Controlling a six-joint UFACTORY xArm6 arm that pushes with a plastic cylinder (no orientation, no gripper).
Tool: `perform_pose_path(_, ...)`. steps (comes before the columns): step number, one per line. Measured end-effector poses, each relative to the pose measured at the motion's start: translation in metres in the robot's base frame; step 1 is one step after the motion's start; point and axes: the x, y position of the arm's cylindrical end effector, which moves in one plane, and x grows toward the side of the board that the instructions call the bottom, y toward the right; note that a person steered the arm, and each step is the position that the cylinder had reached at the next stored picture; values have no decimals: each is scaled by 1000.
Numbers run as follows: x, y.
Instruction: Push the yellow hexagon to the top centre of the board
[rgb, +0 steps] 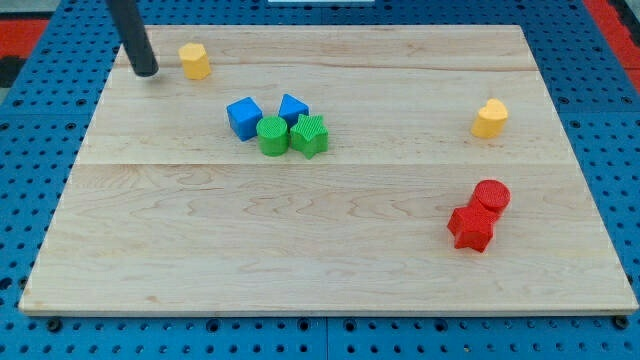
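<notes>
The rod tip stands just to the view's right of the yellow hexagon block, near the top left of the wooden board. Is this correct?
Not quite. The camera view shows my tip just to the view's left of the yellow hexagon block, not its right. Both are near the top left of the wooden board.

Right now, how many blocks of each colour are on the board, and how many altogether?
Yellow: 2, hexagon and heart-like block
Blue: 2
Green: 2
Red: 2
Total: 8
My tip sits just left of the hexagon.
</notes>
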Motion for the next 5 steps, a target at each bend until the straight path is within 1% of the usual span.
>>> perform_pose_path(1, 0, 89)
perform_pose_path(2, 0, 127)
perform_pose_path(3, 0, 73)
perform_pose_path(4, -37, 152)
perform_pose_path(5, -44, 163)
